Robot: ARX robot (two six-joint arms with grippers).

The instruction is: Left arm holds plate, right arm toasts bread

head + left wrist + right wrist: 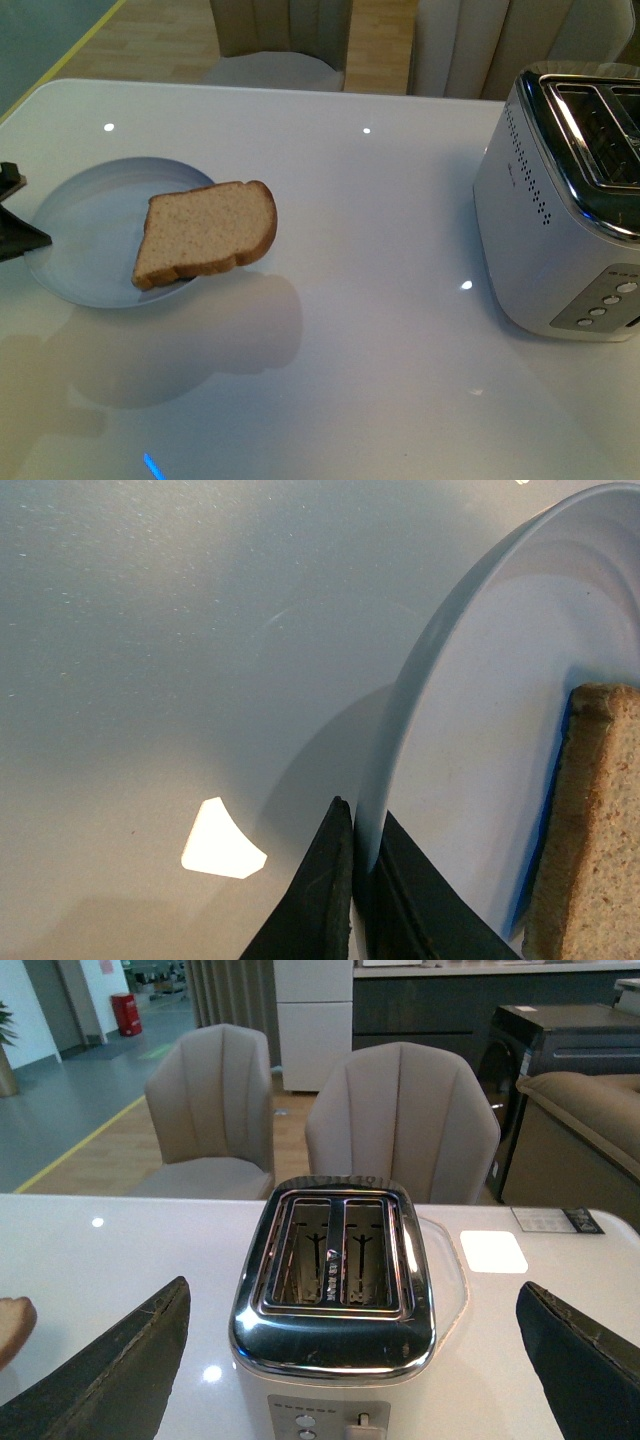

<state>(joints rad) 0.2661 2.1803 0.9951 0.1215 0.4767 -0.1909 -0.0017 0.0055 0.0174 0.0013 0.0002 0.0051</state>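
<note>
Left gripper (365, 817): closed on the plate's rim, with 1 black finger (318, 890) under the rim and 1 over it; seen at the left edge of the front view (25, 215).
Plate (90, 220): held at the left of the front view, where a soft shadow is cast on the table (380, 300) below and right of it.
Bread (205, 235): laid on the plate's side away from the clamped rim, well apart from the left jaws; its rounded top is seen hanging over the plate's right rim.
Bread's look: light brown, speckled crumb, edged by a darker crust (590, 820).
Plate's look: round, shallow, pale blue-grey, with a low rim (470, 760).
Right gripper (352, 1288): jaws spread wide and nothing held; the toaster (335, 1290) is framed between the 2 fingers.
Toaster's place: right edge of the front view (560, 230), well apart from the bread.
Count: 1 plate, 1 bread slice, 1 toaster with 2 slots, 2 chairs (400, 1120) behind the table.
</note>
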